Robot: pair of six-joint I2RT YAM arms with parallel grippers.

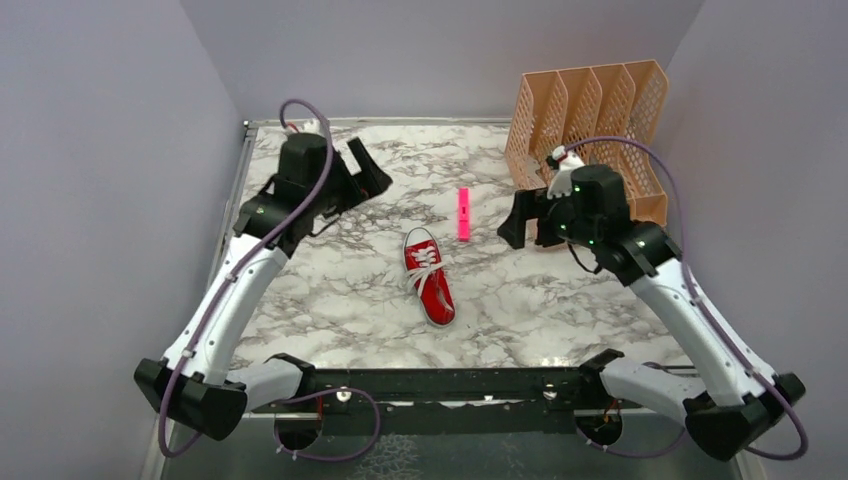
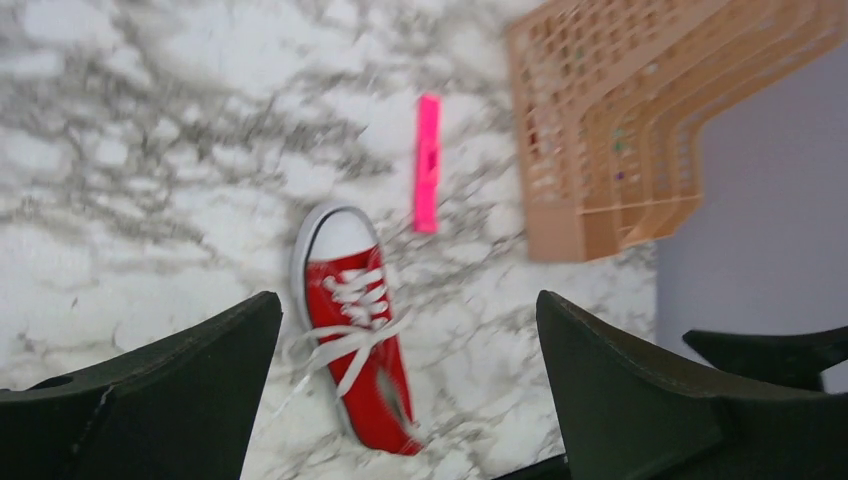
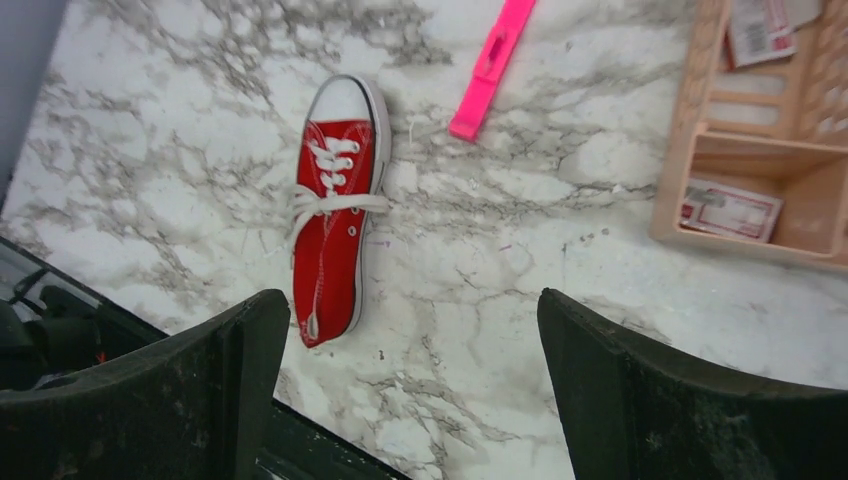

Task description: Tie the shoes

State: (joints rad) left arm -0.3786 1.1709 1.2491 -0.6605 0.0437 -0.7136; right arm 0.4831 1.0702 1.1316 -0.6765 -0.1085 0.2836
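Observation:
A small red sneaker (image 1: 428, 275) with a white toe cap lies on its sole in the middle of the marble table, toe pointing to the far side. Its white laces (image 3: 330, 203) cross the tongue, and their ends trail off to the sides. My left gripper (image 1: 368, 172) hangs high over the far left of the table, open and empty. In the left wrist view the sneaker (image 2: 360, 350) shows below, between the wide-apart fingers of the left gripper (image 2: 408, 297). My right gripper (image 1: 520, 222) hovers right of the sneaker (image 3: 335, 220), also open with nothing in it (image 3: 412, 295).
A slim pink strip (image 1: 463, 213) lies just beyond the shoe's toe. A peach slotted file rack (image 1: 590, 120) stands at the back right, close behind the right wrist. Grey walls close in both sides and the back. A black frame rail (image 1: 440, 385) runs along the near edge.

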